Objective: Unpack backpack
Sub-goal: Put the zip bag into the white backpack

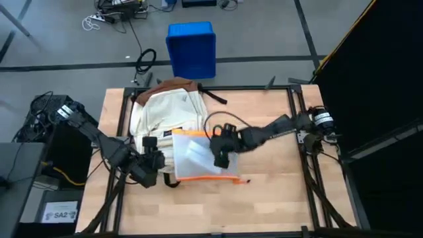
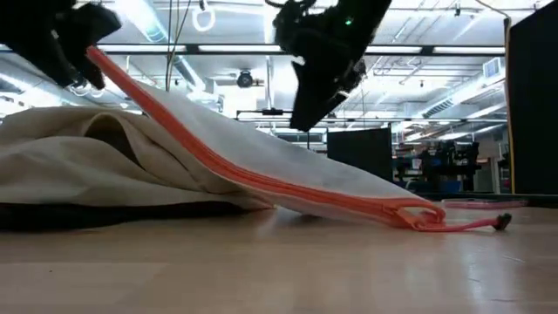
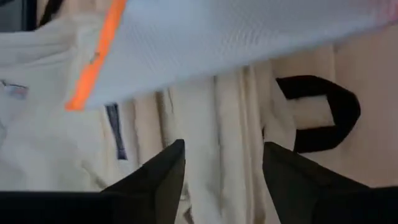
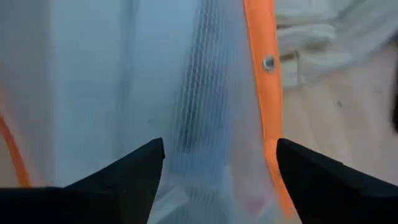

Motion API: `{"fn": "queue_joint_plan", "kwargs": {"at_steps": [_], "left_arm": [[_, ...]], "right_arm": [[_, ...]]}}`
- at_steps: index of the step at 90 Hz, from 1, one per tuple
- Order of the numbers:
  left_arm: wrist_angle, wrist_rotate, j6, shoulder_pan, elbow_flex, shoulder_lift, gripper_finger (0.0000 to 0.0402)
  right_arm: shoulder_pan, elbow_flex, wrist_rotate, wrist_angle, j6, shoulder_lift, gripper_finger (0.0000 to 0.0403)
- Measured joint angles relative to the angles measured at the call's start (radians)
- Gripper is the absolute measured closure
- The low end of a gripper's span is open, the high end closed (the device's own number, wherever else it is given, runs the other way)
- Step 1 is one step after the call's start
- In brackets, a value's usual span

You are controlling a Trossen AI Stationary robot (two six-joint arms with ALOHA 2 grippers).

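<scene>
The backpack [image 1: 165, 106] lies flat on the table [image 1: 277, 192], toward its far left part, brown base pointing to the far edge. The clear pouch [image 1: 201, 157] with orange edges rests half on the backpack and half on the wood – in the low view its near end touches the table and its other end is lifted. The right gripper [image 1: 220, 151] hovers over the pouch with fingers spread wide, holding nothing. The left gripper [image 1: 153, 160] is at the backpack's near edge, also open and empty. The near and right parts of the table are free wood. The backpack's opening is in view beside the pouch.
</scene>
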Motion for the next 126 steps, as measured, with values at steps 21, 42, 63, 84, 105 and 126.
{"fn": "queue_joint_plan", "kwargs": {"at_steps": [21,42,63,84,105,126], "left_arm": [[0.23,0.024,-0.001,-0.004,-0.158,-0.097,0.0218],[0.216,0.02,-0.046,0.034,-0.23,-0.066,0.0198],[0.234,0.018,-0.049,0.119,-0.298,-0.024,0.0144],[0.348,0.018,-0.007,0.182,-0.368,0.016,0.0127],[0.408,0.02,0.03,0.201,-0.38,0.038,0.0243],[0.393,0.021,0.035,0.2,-0.364,0.038,0.0393]], "right_arm": [[-0.083,-0.005,-0.175,0.02,-0.124,0.0,0.0112],[-0.104,-0.01,-0.276,0.052,-0.166,0.066,0.0083],[-0.127,-0.003,-0.287,0.113,-0.166,0.183,0.0056],[-0.143,-0.003,-0.381,0.139,-0.138,0.218,0.0072],[-0.127,-0.003,-0.431,0.126,-0.149,0.219,0.0214],[-0.102,-0.006,-0.447,0.102,-0.138,0.205,0.0389]]}}
